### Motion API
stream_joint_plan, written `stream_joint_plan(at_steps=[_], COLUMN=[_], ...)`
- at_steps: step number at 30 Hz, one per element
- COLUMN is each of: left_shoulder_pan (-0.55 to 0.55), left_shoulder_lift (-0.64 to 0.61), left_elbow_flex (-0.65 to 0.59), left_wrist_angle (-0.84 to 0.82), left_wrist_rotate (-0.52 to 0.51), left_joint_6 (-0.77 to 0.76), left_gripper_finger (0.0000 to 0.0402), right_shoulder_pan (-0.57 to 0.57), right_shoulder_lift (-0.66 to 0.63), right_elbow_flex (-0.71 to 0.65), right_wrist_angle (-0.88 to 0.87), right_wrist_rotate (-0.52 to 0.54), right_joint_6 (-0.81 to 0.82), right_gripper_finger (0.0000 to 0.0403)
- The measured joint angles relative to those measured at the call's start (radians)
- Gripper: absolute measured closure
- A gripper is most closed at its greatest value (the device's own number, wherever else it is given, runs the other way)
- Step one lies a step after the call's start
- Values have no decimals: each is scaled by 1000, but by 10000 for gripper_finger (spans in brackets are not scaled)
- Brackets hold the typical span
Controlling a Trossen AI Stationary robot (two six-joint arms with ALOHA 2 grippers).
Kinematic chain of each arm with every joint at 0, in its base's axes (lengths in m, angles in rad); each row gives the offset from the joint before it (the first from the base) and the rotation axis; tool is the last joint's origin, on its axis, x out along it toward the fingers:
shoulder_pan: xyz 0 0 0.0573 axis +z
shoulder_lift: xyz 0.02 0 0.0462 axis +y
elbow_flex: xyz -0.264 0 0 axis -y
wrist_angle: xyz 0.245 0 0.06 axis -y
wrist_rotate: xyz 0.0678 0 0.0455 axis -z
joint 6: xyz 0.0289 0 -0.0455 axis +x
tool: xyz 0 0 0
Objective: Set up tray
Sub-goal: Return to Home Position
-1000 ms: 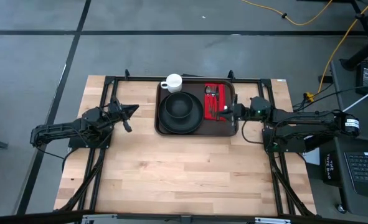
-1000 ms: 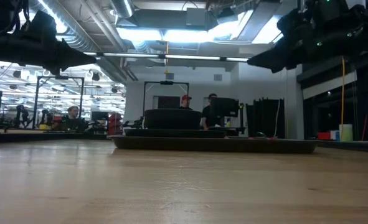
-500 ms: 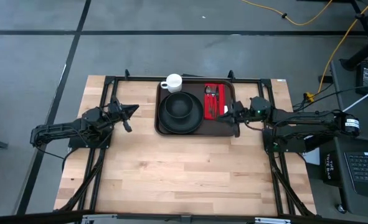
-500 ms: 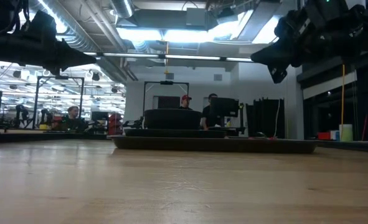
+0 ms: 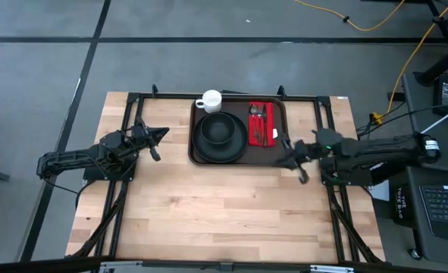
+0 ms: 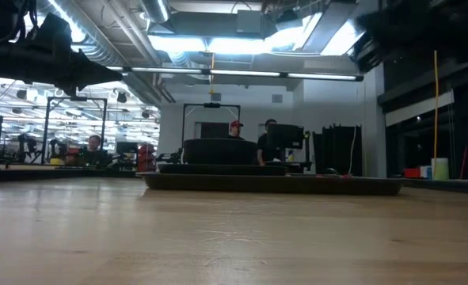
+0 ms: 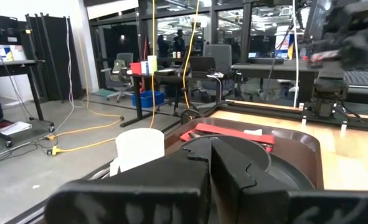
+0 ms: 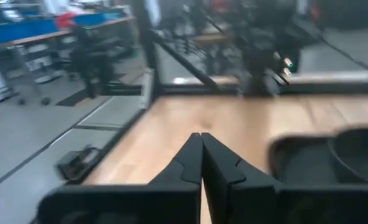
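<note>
The table (image 5: 208,212) holds the tray (image 5: 192,133) at its far middle, long side running left to right. The right gripper (image 5: 290,158) hangs just off the tray's near right corner, pointing left, closed and empty. The left gripper (image 5: 161,133), also closed and empty, waits farther off to the tray's left.

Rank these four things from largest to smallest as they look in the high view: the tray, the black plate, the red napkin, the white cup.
1. tray
2. black plate
3. red napkin
4. white cup, clearly the smallest
</note>
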Motion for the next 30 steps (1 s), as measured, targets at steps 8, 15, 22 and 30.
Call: stream_joint_plan(at_steps=[8,15,22,30], left_shoulder_pan=[0,0,0,0], left_shoulder_lift=[0,0,2,2], left_elbow_flex=[0,0,0,0], left_wrist_angle=[0,0,0,0], left_wrist_rotate=[1,1,2,1], left_joint_6=[0,0,0,0], left_gripper_finger=[399,398,397,395], right_shoulder_pan=[180,179,139,158], right_shoulder_lift=[-328,-633,-785,-784], right_elbow_flex=[-26,-305,-313,-314], right_wrist_angle=[-239,-45,-181,-257], right_wrist_rotate=[43,-15,-52,17], right_joint_6=[-51,37,96,38], right_gripper_finger=[397,397,393,380])
